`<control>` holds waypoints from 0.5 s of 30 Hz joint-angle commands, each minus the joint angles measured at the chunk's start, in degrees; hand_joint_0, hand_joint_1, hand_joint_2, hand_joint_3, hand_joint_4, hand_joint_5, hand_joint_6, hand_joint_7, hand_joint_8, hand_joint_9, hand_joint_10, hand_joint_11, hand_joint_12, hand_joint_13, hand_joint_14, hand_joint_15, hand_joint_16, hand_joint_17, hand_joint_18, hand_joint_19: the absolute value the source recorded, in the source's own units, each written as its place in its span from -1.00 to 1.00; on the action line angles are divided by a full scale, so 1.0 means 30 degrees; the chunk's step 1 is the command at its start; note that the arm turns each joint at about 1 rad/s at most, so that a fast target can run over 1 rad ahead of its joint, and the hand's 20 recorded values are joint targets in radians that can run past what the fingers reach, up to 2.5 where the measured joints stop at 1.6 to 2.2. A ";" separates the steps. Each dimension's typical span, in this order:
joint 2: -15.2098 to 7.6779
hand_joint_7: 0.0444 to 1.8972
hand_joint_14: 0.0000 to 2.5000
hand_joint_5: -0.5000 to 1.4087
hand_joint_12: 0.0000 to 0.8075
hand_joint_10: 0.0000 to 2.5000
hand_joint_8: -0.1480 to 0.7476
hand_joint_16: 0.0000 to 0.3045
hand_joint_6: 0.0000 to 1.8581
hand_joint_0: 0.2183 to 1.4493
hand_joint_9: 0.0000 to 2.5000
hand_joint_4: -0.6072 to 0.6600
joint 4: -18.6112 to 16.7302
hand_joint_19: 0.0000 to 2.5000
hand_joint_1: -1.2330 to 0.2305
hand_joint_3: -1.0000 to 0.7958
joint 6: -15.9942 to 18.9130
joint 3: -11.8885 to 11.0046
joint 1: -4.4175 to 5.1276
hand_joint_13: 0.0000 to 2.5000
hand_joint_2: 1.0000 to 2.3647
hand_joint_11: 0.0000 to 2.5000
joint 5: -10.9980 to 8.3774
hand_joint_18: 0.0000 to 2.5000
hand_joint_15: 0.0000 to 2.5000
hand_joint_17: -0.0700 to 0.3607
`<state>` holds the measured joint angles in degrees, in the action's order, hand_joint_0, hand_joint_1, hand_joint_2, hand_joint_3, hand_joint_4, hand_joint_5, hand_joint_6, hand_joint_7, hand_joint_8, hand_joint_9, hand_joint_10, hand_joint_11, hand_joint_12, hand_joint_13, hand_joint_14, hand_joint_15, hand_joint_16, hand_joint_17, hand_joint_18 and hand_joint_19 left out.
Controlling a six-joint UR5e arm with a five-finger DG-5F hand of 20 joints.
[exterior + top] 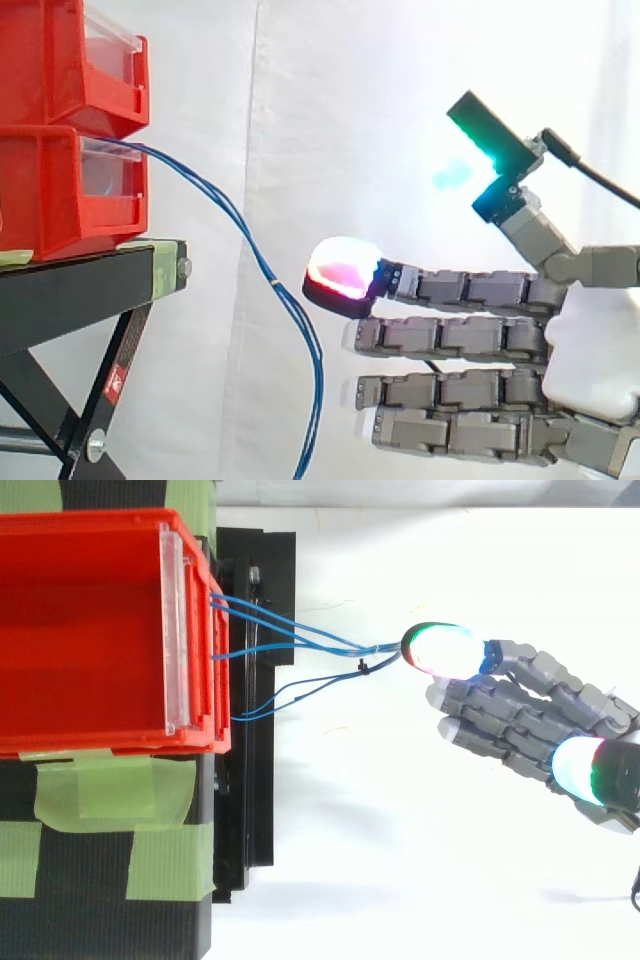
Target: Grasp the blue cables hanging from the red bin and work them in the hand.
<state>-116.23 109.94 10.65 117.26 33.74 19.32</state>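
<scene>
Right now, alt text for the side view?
The hand, open with fingers straight and level, extends from the right toward blue cables that hang in a curve from the lower red bin. Its top fingertip glows red-white close beside them, contact unclear. The bin sits on a black stand before a white curtain.

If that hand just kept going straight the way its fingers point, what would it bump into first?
Probably the blue cables, hanging just ahead of the hand; the red bins stand farther on.

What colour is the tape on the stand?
The tape is pale green, clearest in the top view.
</scene>
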 commanded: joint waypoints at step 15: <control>-0.1599 -0.28 -1.00 -0.62 -0.10 -1.00 -0.22 -0.55 -0.99 -0.04 -0.83 0.34 0.0149 -0.82 -0.10 -0.92 0.0405 -0.1383 -0.1051 -1.00 -1.00 -0.89 0.2260 -1.00 -0.81 0.04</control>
<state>-120.99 110.25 12.23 113.41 31.74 23.63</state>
